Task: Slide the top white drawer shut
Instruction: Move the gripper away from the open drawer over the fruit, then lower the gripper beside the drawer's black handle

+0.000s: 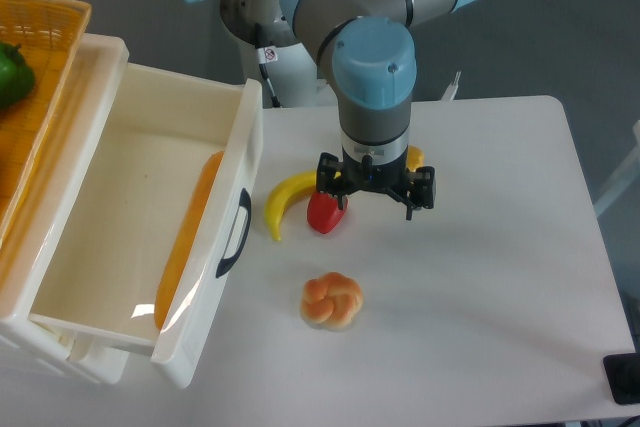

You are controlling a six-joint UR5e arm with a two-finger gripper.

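Gripper spread over the fruit, top white drawer standing open.

The gripper (pixel 376 193) hangs above the white surface (pixel 500 277) with its two fingers wide apart and nothing between them; whether its left finger touches the red pepper (pixel 325 213) beneath it I cannot tell. A banana (pixel 286 199) lies just beside that pepper. The top white drawer (pixel 150 237) is pulled far out at the left, its black handle (pixel 235 234) facing the fruit, well apart from the gripper.
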